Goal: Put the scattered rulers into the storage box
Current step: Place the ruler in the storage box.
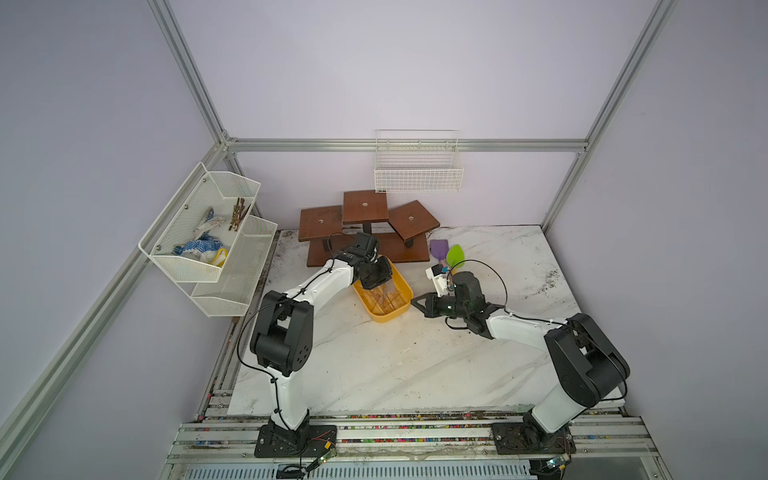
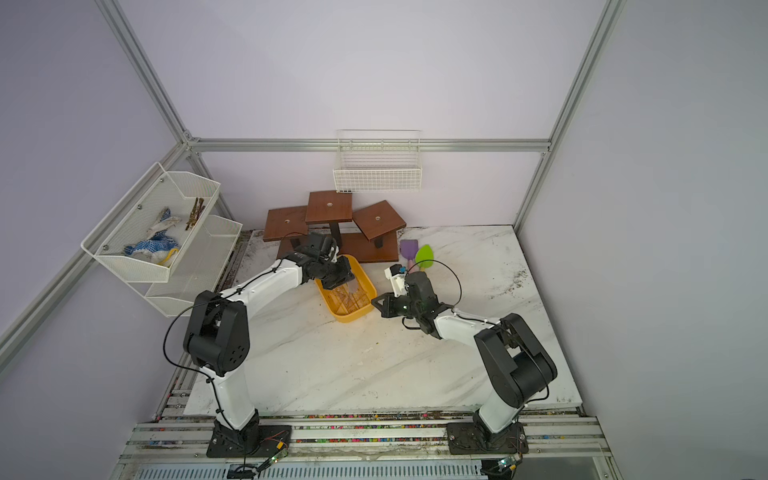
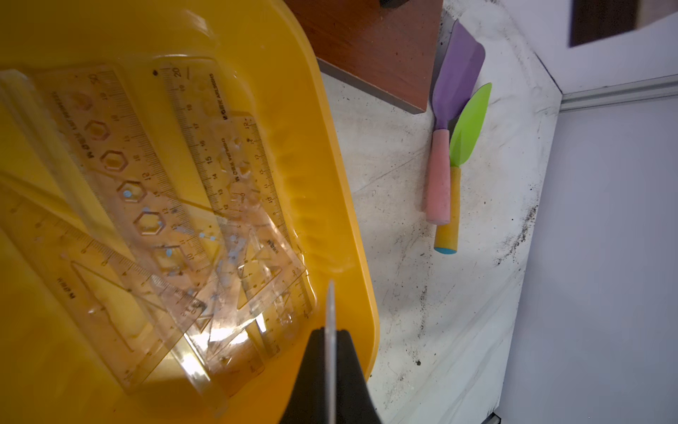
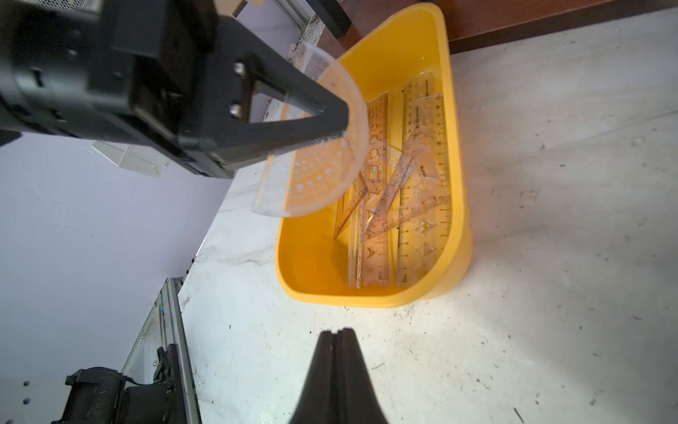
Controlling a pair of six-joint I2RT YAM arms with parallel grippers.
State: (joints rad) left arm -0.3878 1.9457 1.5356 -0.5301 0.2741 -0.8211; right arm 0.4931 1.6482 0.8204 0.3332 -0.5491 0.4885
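White marbled tabletop; shallow yellow plastic storage tub holding clear plastic rulers and set squares; left gripper clamped on clear half-round protractor, poised over tub; right gripper closed, empty; protractor likely light, stiff, slippery; pinch flat faces near edge.

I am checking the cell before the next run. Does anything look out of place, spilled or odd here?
Dark soil-like specks are spilled on the white table, mostly near its far edge on the right arm's side. In the yellow box the rulers lie crossed, not stacked. The left hand holds a protractor above the box.
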